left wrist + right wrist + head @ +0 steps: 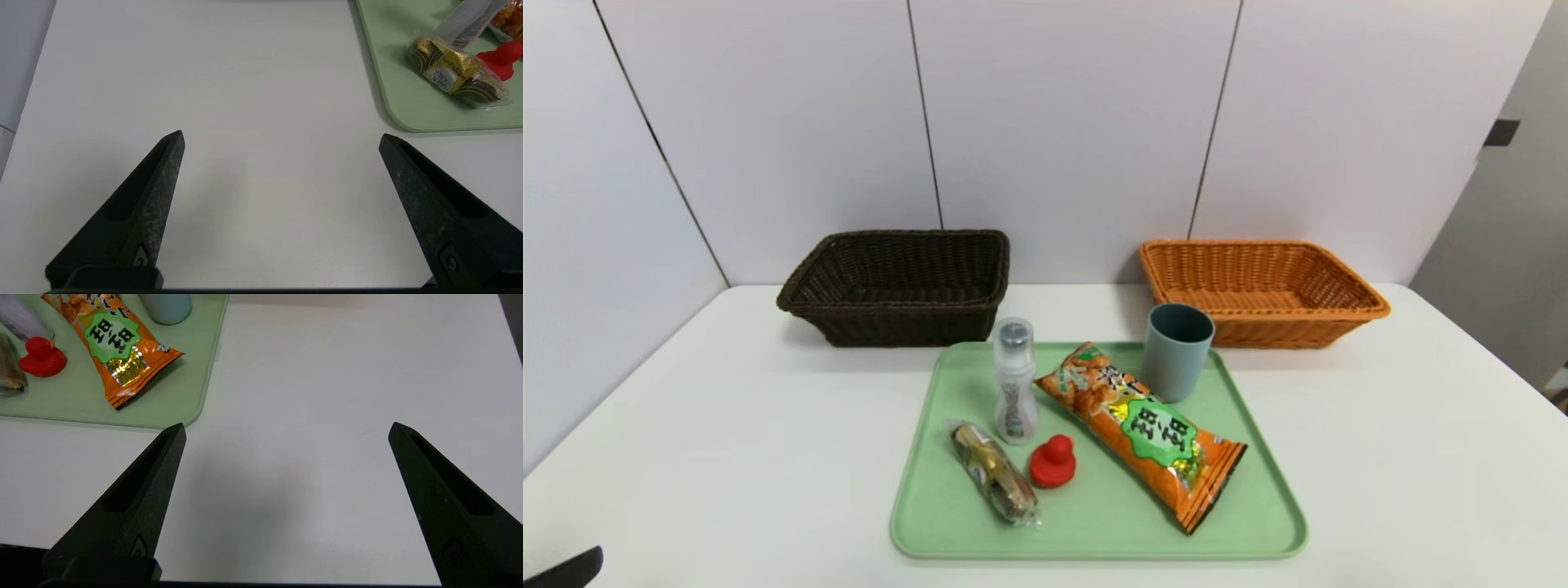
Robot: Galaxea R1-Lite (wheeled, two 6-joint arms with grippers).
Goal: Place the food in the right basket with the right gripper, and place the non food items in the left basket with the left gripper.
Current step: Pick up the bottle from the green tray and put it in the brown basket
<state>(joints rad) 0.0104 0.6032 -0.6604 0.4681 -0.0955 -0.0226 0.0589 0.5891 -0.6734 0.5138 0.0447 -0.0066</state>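
At near left, left gripper (282, 136) open over bare table (727, 425). Far left: brown basket (894, 286). Centre tray (1094, 539): bar (994, 472), bottle (1015, 381), red toy (1054, 461), snack bag (1143, 429), cup (1176, 349). Far right: orange basket (1262, 287). Near right: right gripper (286, 430) open, holding nothing.

Left end effector (281, 136) spread wide, empty; right end effector (286, 428) likewise, pitched downward.

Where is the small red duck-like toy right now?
In the head view, the small red duck-like toy sits on the green tray, between the clear-wrapped chocolate bar and orange snack bag.
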